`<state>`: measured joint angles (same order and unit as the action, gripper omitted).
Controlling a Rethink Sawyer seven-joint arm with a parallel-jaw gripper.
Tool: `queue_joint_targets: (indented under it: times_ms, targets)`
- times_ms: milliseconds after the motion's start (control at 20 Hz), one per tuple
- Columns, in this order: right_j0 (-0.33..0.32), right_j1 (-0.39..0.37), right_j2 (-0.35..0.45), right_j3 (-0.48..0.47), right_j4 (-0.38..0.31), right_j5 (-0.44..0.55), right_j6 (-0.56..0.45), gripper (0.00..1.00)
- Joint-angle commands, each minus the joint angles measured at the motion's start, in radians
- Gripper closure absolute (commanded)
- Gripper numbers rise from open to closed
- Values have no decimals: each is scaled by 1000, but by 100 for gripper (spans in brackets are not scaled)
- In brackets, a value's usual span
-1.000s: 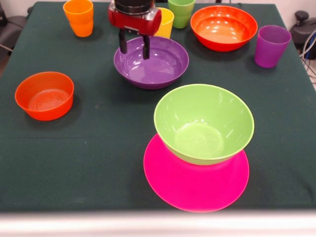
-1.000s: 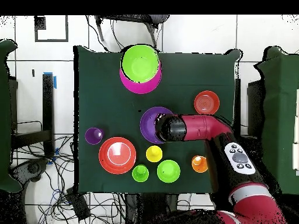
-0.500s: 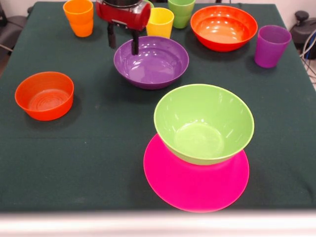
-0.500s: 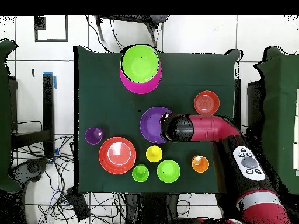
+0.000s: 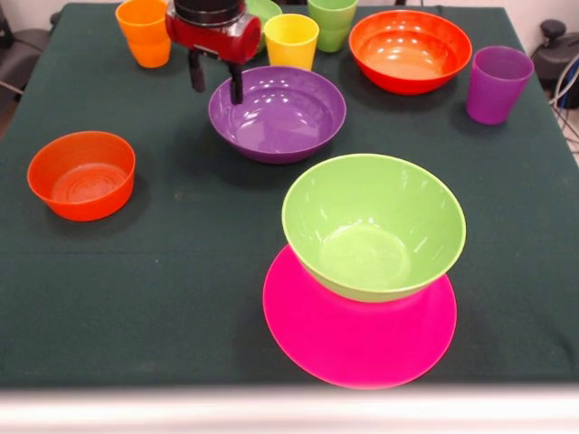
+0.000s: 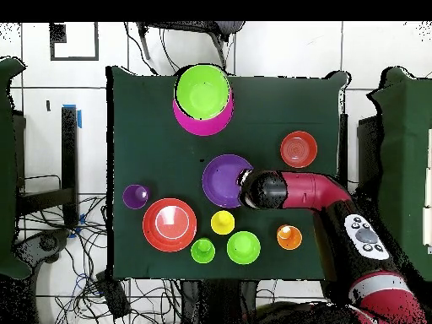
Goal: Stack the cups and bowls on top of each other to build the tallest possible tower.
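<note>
No readable text, labels, brands or numbers on anything in view.

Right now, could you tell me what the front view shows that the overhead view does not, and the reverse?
Only the front view shows the tool with its two fingers apart and empty, straddling the purple bowl's rim.

Only the overhead view shows the whole small green bowl, the red arm and the tiled floor with its cables.

Both show the light green bowl sitting on the pink plate, plus the orange cup and purple cup.
</note>
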<state>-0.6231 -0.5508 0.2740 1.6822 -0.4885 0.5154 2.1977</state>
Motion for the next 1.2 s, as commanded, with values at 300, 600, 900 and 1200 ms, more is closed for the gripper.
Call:
queue_joint_targets:
  times_ms: [300, 600, 900, 1200]
  targets:
    - [-1, 130, 79, -65, -119, 32, -209, 0]
    - [-15, 143, 101, -64, -152, -11, -213, 100]
    - [-17, 144, 112, -65, -154, -14, -204, 100]
    - [-13, 136, 114, -68, -153, 4, -192, 100]
